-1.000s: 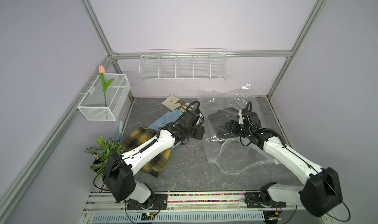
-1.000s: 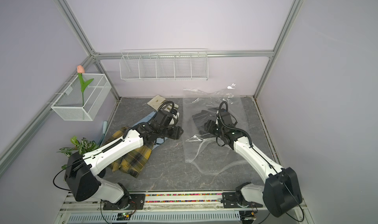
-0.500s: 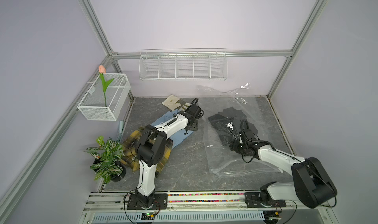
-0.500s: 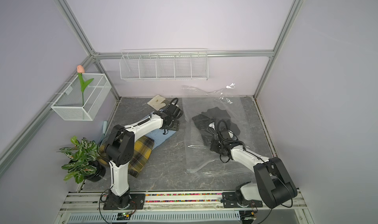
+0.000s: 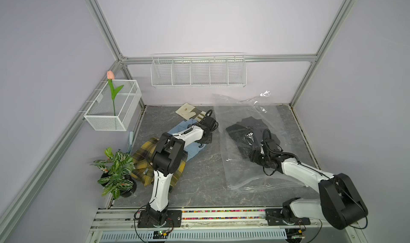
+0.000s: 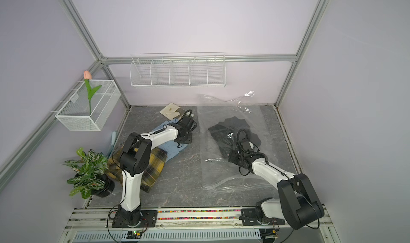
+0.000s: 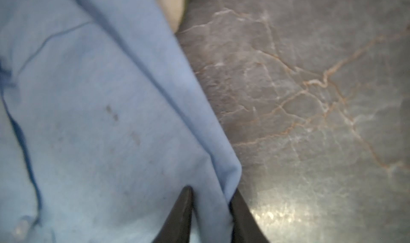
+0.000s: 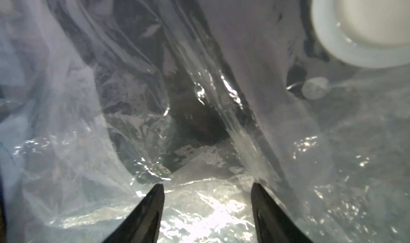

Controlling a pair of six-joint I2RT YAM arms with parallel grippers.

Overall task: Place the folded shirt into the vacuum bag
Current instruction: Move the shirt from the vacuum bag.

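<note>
The light blue folded shirt (image 5: 195, 149) (image 6: 173, 151) lies left of centre on the grey table. My left gripper (image 5: 205, 139) (image 7: 211, 189) is shut on the shirt's (image 7: 99, 119) folded edge, cloth pinched between both fingers. The clear vacuum bag (image 5: 244, 171) (image 6: 221, 171) is spread on the right, and a black garment (image 5: 244, 131) (image 6: 226, 128) shows through its plastic. My right gripper (image 5: 254, 156) (image 8: 207, 185) is open at the black garment, with crinkled plastic all round it and nothing between its fingers. The bag's round white valve (image 8: 366, 20) shows close by.
A yellow plaid garment (image 5: 144, 162) lies under the left arm beside a potted plant (image 5: 115, 171). A beige cloth (image 5: 186, 111) sits at the back. A wire rack (image 5: 198, 71) hangs on the back wall and a mesh basket (image 5: 113, 106) on the left rail.
My left gripper has drawn back from the bag's side onto the blue shirt and closed on its edge. The right arm has dropped low and the bag has settled flatter.
</note>
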